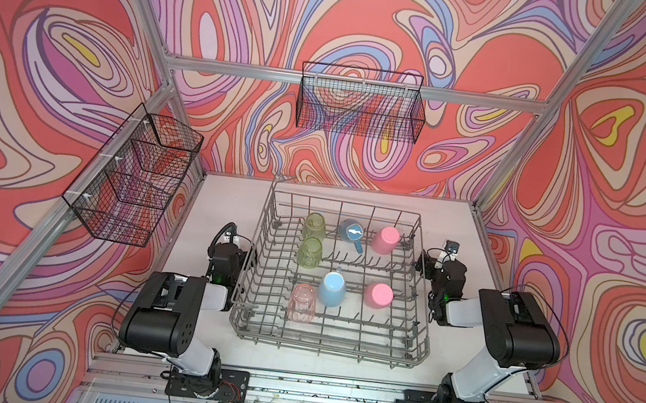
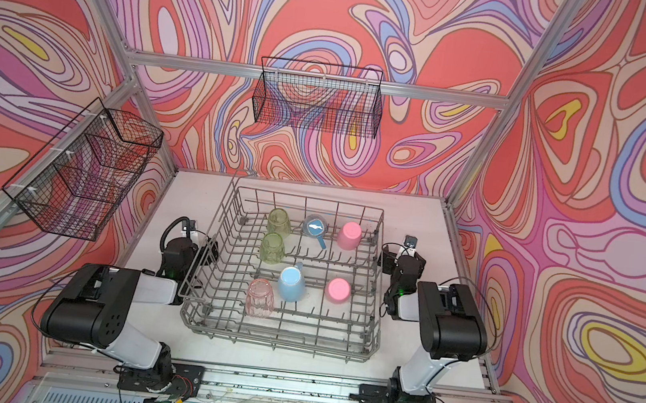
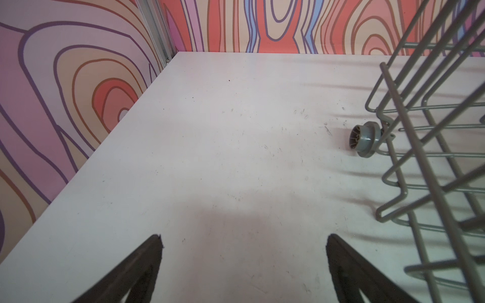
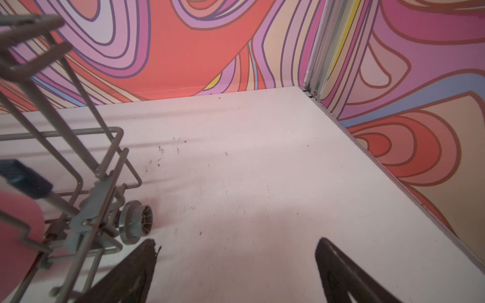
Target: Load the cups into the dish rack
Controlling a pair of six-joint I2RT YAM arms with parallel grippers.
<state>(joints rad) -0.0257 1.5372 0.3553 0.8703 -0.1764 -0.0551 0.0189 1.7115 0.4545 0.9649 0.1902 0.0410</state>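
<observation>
Now all seven cups are seen seated inside the dish rack; the left fingers and right fingers are held wide, empty, just outside it, and any retreat is best made without snagging it.

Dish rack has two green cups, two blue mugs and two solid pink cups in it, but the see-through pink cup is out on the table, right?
Not quite. The see-through pink cup is inside the dish rack too, right beside a blue mug, as both top views show. The rest is right.
</observation>
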